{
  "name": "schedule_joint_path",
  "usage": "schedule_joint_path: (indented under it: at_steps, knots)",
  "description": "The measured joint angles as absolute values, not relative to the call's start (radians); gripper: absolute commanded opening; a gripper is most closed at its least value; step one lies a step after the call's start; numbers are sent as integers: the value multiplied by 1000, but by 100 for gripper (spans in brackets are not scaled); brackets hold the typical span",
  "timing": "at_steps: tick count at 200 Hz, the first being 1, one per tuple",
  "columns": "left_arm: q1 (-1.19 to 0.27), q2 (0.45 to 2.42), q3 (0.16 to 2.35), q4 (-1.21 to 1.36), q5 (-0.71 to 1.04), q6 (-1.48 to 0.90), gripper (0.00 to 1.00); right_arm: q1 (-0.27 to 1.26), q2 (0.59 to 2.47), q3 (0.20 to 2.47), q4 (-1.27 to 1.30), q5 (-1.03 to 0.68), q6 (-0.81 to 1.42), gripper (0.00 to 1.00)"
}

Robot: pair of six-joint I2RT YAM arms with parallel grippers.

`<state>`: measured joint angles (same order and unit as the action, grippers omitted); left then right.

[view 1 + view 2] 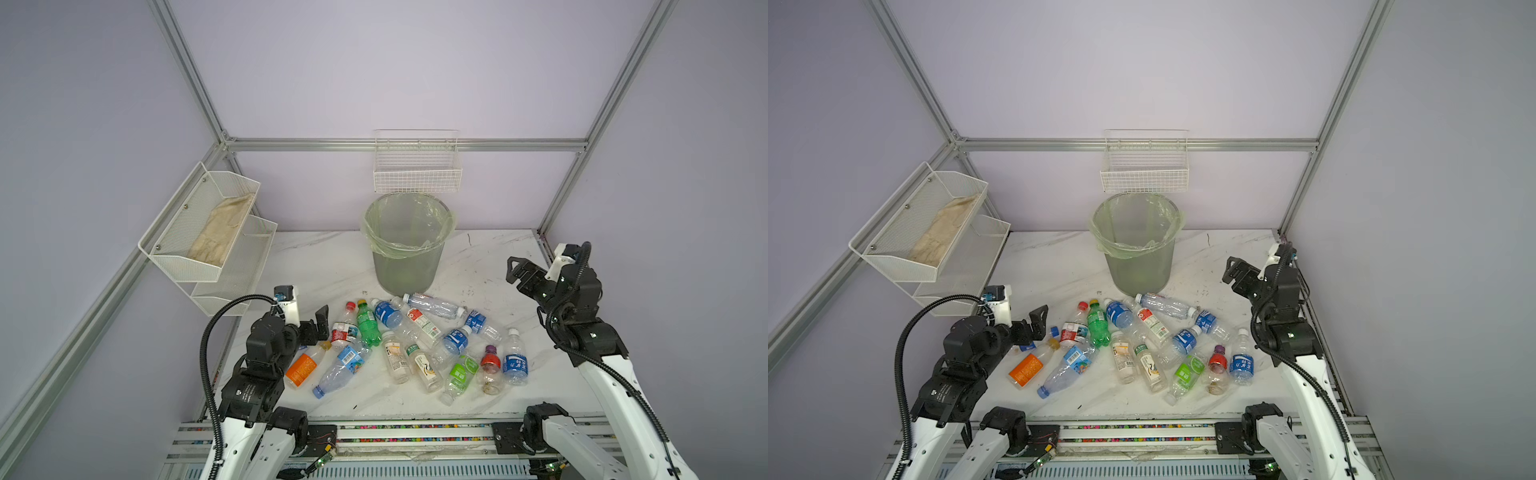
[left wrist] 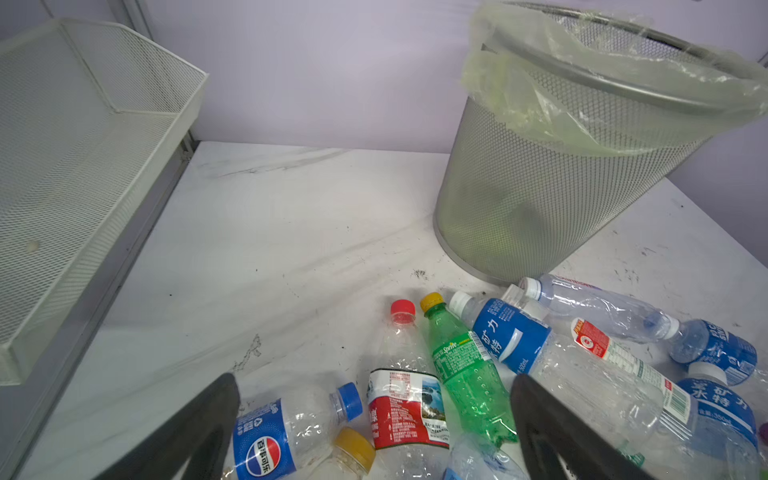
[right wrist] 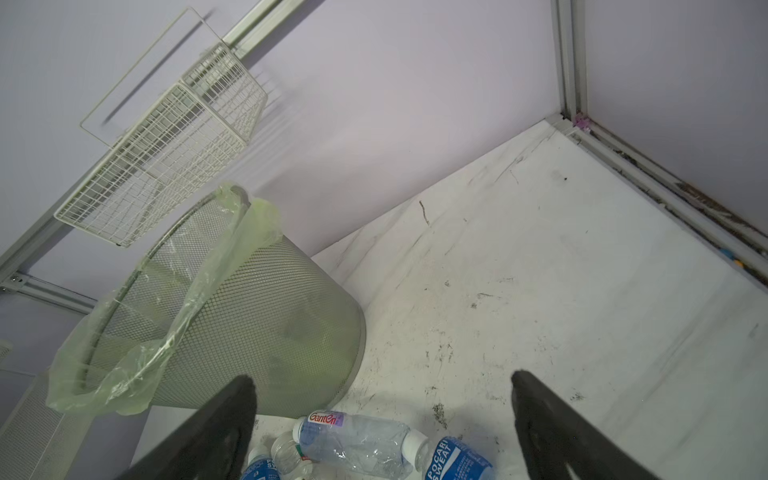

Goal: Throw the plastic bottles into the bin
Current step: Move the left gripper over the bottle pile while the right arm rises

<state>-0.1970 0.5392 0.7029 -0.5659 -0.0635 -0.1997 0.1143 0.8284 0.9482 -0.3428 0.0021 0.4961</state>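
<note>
Centrally placed bottles point(image 1: 419, 322): lying scattered on the table point(image 1: 316, 266) in a loose pile in front of the bin point(image 1: 405, 270); mostly clear, with blue, red, green, white and orange labels.
Green bottle point(image 1: 368, 328): in the left part of the pile, yellow cap towards the bin, touching the red-capped bottle point(image 1: 345, 328) beside it.
Crumpled bottle point(image 1: 434, 305): clear, on its side, just beside the bin's base.
Bin: upright at the back of the table, with a pale green bag point(image 1: 374, 241) folded over its rim, below the wire basket point(image 1: 417, 174).
Left gripper point(image 2: 374, 384): jaws wide apart, holding nothing, raised above the pile's left edge; the left wrist view shows the red-capped and green bottles between its jaws.
Right gripper point(image 3: 382, 378): jaws wide apart, holding nothing, raised to the right of the bin, well apart from the pile.
Shelf point(image 1: 187, 268): white mesh, two tiers, on the left wall; a cloth point(image 1: 222, 230) lies in the upper tier.
</note>
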Motion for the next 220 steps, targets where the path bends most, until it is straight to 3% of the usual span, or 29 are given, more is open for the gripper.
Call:
schedule_joint_path:
  at_steps: [48,109,136,220]
  knots:
    - [-321,644,703,-585,-41,-200,100,114,717,917,-451,29,461,97]
    - [-370,709,707,-692,70,-299,99,114,704,918,-493,-13,423,97]
    - [-399,721,707,-746,98,-377,93,114,706,917,-494,-43,413,97]
    - [-568,771,704,-831,-62,-685,93,114,699,908,-491,-87,405,97]
